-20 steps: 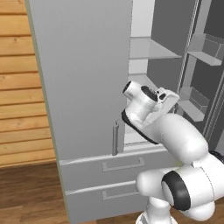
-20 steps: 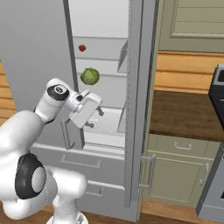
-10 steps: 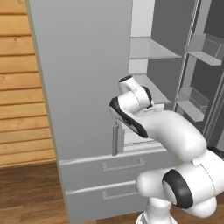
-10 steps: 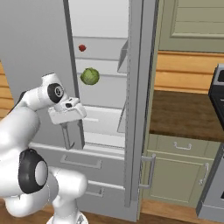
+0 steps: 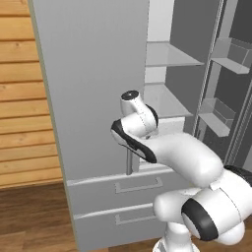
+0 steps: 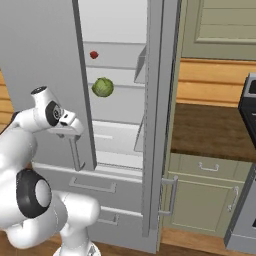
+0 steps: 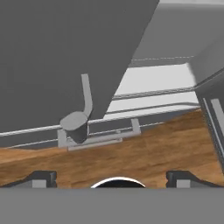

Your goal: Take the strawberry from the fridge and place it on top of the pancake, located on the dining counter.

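Fridge (image 6: pixel 45 60): right door swung open, left door shut. Strawberry (image 6: pixel 94 54) on upper white shelf inside. Green cabbage (image 6: pixel 102 87) on shelf below, well apart from strawberry. Gripper (image 7: pixel 112 178) pointed down at top end of left door's bar handle (image 7: pixel 85 103), toward lower drawers (image 5: pixel 128 186) and wooden floor (image 7: pixel 144 153). Jaws spread wide, holding nothing, fingertips (image 7: pixel 41 177) at bottom of hand view. Arm bent in front of closed left door.
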